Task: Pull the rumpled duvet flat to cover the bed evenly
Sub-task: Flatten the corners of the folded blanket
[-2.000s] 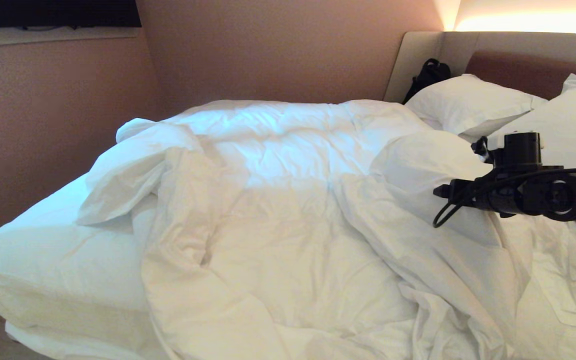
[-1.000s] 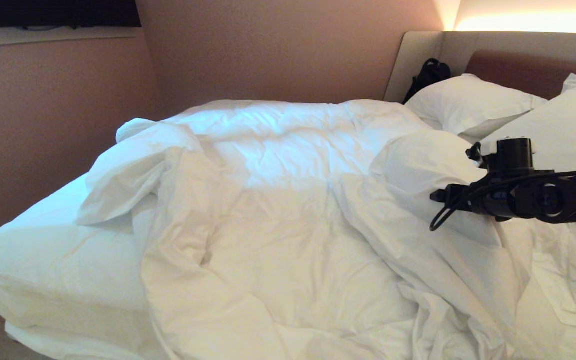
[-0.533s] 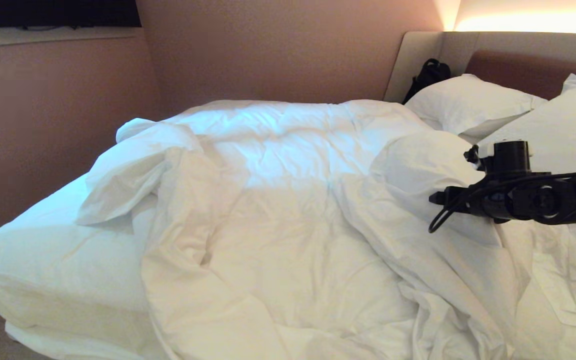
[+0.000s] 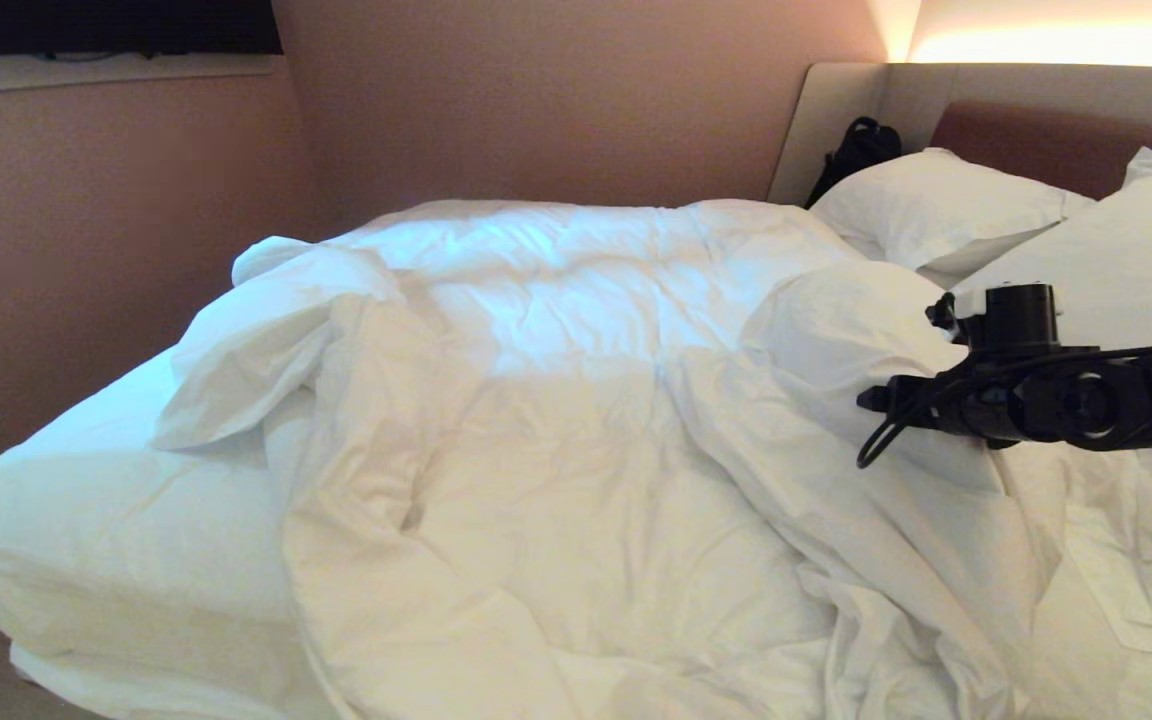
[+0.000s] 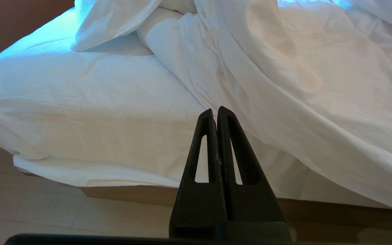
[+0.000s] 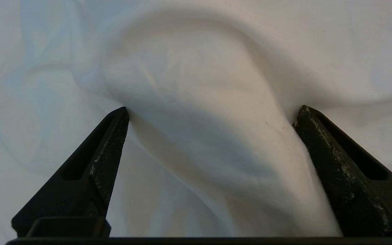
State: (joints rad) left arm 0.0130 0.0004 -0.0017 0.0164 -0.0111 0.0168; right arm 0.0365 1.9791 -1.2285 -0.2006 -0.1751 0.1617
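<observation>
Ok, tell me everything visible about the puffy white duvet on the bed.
The thick, puffy white duvet in a wrinkled cotton cover lies rumpled in folds across the low white-sheeted bed, leaving bare sheet at the foot and spilling over the near edge. A raised fold bulges between the open right gripper, whose fingertips press into the cloth.

bed [image 4: 86, 520] — rumpled duvet [image 4: 576, 450], pillows [image 4: 936, 205]

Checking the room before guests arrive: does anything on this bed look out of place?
Yes. The duvet is bunched in folds toward the pillows, leaving the bed's foot end sheet bare. The open right gripper straddles one fold.
</observation>
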